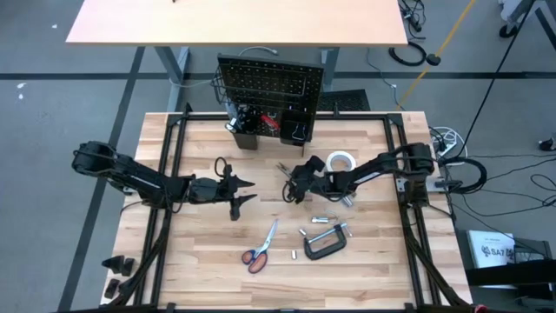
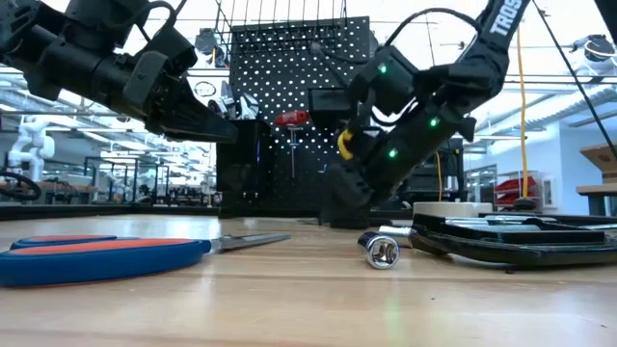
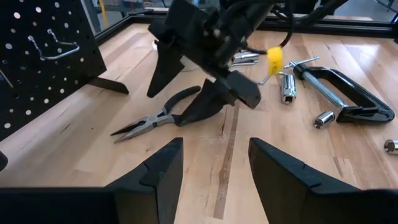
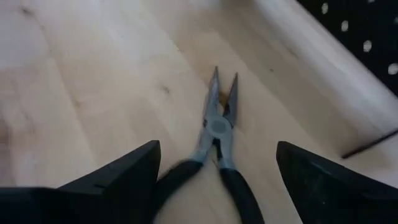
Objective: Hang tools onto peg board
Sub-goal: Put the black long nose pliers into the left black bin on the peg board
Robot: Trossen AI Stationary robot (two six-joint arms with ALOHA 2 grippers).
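The dark-handled pliers (image 4: 217, 134) lie flat on the table, jaws toward the peg board (image 1: 269, 83), near the table's middle (image 1: 284, 168). My right gripper (image 4: 217, 150) is open and low over them, slanting down from the right, one finger on each side of the handles (image 3: 186, 102). I see no touch. My left gripper (image 3: 214, 168) waits open just left of them (image 1: 241, 193), above the wood. The peg board stands upright at the far edge, a red screwdriver (image 1: 269, 122) by its bins.
Orange-handled scissors (image 1: 261, 248) and a black C-clamp (image 1: 328, 242) lie toward the near edge, with small sockets (image 2: 381, 251) around them. A white tape roll (image 1: 340, 162) sits under the right arm. An empty hook (image 3: 56, 46) sticks out of the peg board.
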